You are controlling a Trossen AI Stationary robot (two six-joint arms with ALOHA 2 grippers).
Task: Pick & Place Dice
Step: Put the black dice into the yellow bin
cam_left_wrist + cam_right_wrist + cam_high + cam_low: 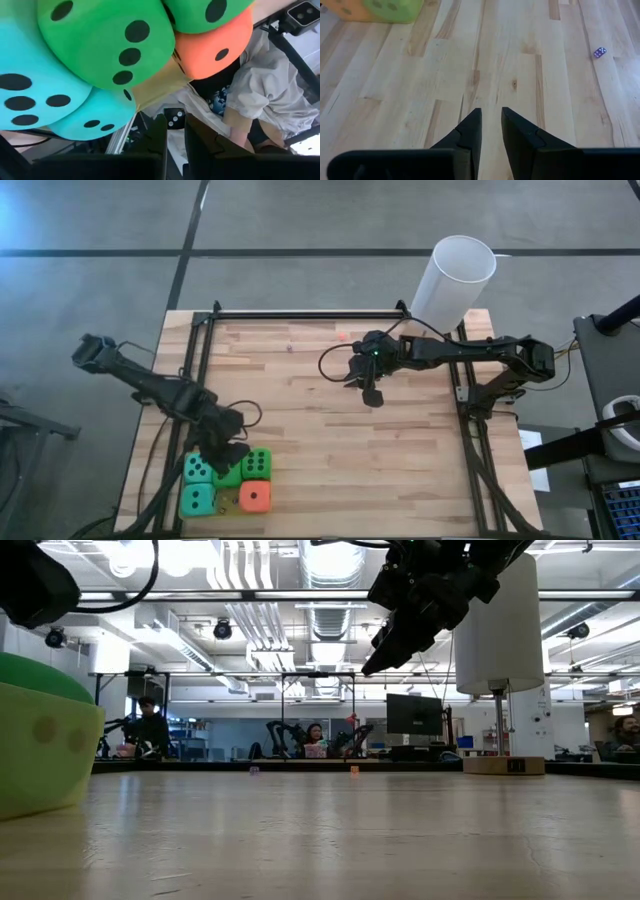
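Observation:
The dice lie bunched on the wooden table near its front left edge: two teal [198,468] [197,500], two green [257,463] [230,477] and one orange-red [254,497]. My left gripper [228,450] hangs just above their far side, and they fill its wrist view, green [107,42], teal [30,95] and orange-red [215,47]. It is shut on a tiny dark die [175,116]. My right gripper [372,393] hangs over the table's middle. Its fingers [491,111] stand a narrow gap apart with nothing between them. My left gripper pinches the tiny dark die with pale pips [175,116] between its two fingertips. The fingers slant down toward the table's near edge. The tiny die is lifted clear of the table, beside the big soft dice.
A tall white cylinder [455,280] stands at the far right corner. A tiny purple die [599,52] lies on the bare wood ahead of my right gripper. A person in grey [270,95] sits beyond the near edge. Black frame rails run along the table's sides.

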